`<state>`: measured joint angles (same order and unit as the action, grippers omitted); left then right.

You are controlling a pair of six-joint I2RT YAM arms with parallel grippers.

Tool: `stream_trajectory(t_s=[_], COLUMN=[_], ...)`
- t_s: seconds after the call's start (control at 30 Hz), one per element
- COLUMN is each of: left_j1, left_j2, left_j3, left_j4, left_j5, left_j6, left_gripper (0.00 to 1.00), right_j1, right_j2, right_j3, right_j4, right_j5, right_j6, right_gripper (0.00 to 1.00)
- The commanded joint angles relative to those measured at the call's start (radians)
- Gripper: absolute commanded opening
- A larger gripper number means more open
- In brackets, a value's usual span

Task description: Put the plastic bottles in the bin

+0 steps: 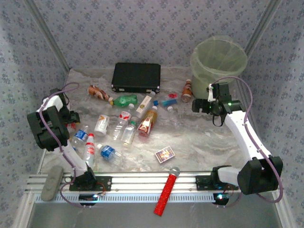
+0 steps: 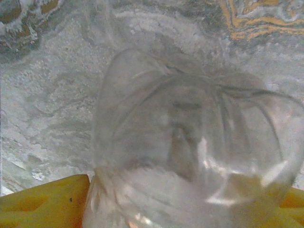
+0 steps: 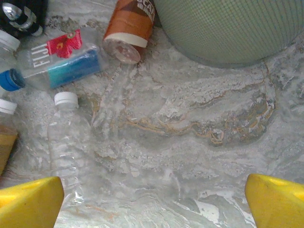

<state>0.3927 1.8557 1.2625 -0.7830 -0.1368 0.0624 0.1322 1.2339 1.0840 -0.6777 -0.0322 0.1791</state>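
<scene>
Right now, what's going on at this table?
The left gripper is down over a clear bottle, which sits between its fingers; whether it is clamped yet I cannot tell. The right gripper is open and empty, over a bare patch of table near the bin. The other bottles lie scattered on the table.
</scene>
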Motion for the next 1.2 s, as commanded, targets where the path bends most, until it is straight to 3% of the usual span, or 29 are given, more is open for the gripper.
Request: stream_trajectory(t_s=[0.0,0.4,0.67,0.83,1.03,1.17], left_j1=[0.005,0.003,-0.052,-0.227,-0.393,-0.542], left_j2=[0.027,-0.064,-0.208,-0.327,-0.417,-0.467], left_j3=[0.027,0.08,0.18,0.164,0.077,-0.035], left_j4=[-0.022,-0.038,-0.071,0.003,0.23,0.47], left_j5=[0.037,0.069,0.18,0.409,0.793,0.936], left_j6=[-0.015,-0.054,-0.094,-0.146,-0.285,-0.322], left_gripper=[0.74,0.67,0.63,0.63,0.57,0.56], right_j1=[-0.006,-0.013,-0.012,0.01,0.071,0.11], right_j2=[-0.013,-0.037,-0.057,-0.029,0.049,0.113], right_j3=[0.03,0.054,0.077,0.1,0.24,0.292], right_j4=[-0.022,-0.031,0.036,0.129,0.113,0.181], right_j5=[-0.021,-0.063,-0.324,-0.576,-0.703,-0.749], right_j6=[-0.004,0.008,0.017,0.046,0.028,0.092], right_gripper=[1.0,1.0,1.0,0.99,0.97,0.96])
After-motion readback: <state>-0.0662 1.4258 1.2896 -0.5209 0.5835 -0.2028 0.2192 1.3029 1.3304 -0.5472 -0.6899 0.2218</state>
